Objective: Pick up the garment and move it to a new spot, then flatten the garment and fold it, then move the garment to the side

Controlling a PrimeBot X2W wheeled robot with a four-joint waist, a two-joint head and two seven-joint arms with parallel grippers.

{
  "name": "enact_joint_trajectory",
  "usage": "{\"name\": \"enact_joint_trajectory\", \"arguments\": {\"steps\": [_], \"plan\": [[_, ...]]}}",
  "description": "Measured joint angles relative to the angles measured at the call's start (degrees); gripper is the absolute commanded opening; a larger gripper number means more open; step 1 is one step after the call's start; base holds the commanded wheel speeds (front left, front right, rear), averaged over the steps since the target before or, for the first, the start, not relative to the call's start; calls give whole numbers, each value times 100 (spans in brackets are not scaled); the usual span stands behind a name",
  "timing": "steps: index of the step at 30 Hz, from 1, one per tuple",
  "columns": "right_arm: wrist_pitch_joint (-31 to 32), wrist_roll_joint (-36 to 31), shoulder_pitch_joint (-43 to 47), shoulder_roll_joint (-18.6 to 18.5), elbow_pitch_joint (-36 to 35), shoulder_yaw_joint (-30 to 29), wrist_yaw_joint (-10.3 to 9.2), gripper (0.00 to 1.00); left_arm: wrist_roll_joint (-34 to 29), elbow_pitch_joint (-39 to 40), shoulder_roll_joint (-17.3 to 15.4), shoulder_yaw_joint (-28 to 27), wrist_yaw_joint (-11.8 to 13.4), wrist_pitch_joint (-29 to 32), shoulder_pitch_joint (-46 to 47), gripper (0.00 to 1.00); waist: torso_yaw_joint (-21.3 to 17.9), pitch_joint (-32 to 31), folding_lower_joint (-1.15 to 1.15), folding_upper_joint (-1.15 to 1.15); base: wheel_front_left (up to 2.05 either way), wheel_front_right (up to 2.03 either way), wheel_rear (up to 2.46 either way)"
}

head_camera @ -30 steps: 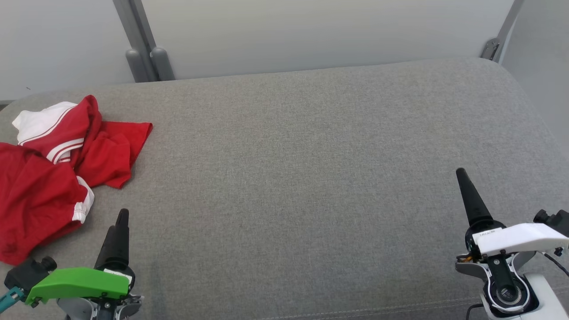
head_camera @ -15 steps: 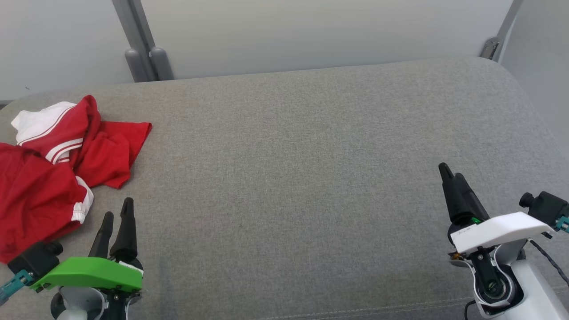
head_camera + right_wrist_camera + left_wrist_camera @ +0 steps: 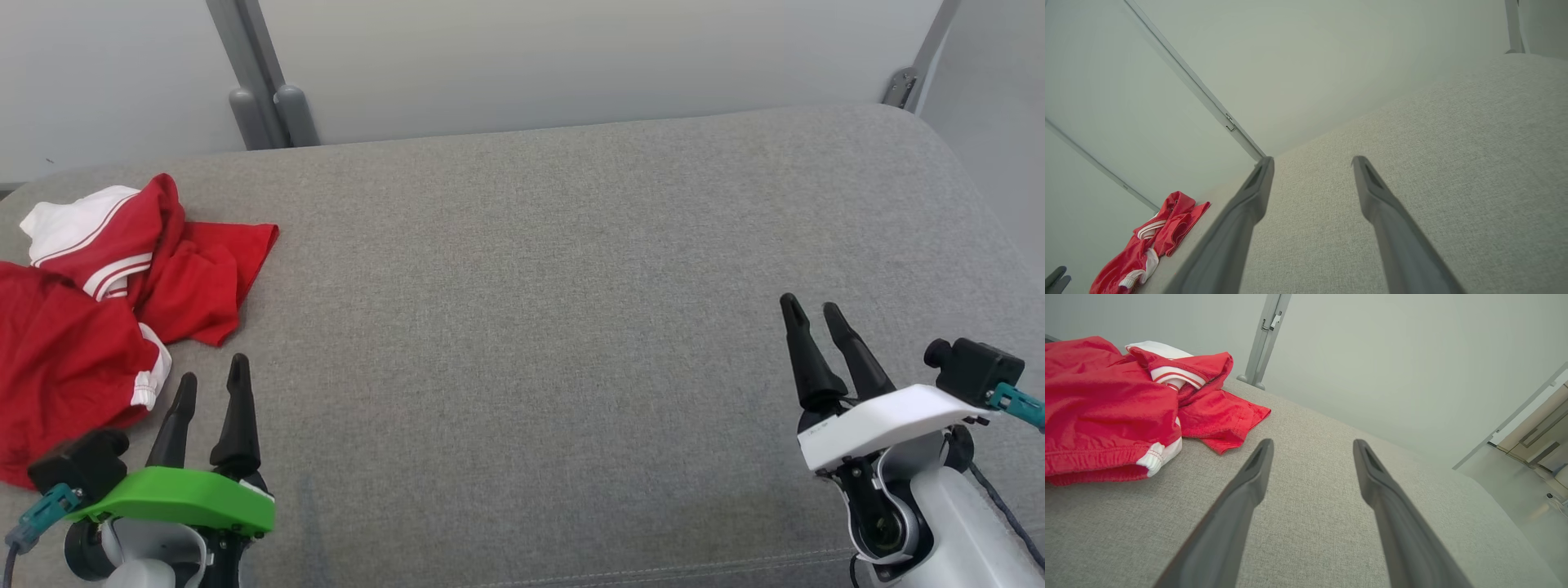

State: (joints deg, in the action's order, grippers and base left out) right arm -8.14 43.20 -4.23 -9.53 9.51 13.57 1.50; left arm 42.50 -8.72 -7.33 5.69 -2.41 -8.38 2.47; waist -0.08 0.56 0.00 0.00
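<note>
The left gripper (image 3: 214,367) at seven o'clock and right gripper (image 3: 810,303) at four o'clock hang empty, fingers apart. Farther, at nine o'clock, the crumpled garment (image 3: 73,343) lies on the cushion (image 3: 531,286), perhaps overhanging its edge; the left gripper should pinch a raised fold.

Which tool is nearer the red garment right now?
Left. The left tool hovers just beside the red garment, not touching; the right tool is far across the grey cushion.

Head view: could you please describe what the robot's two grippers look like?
The left gripper has two long, tapered black fingers and a green cover; the right gripper has the same with a white cover. Each carries a black block.
</note>
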Motion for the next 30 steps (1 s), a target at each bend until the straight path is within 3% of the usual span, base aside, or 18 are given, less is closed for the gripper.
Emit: {"name": "enact_joint_trajectory", "arguments": {"steps": [30], "plan": [[-576, -2063, -144, -157, -24, 542, -426, 100, -2134, 298, 54, 96, 76, -565, 74, 100, 7, -25, 0, 0, 0, 0, 0]]}}
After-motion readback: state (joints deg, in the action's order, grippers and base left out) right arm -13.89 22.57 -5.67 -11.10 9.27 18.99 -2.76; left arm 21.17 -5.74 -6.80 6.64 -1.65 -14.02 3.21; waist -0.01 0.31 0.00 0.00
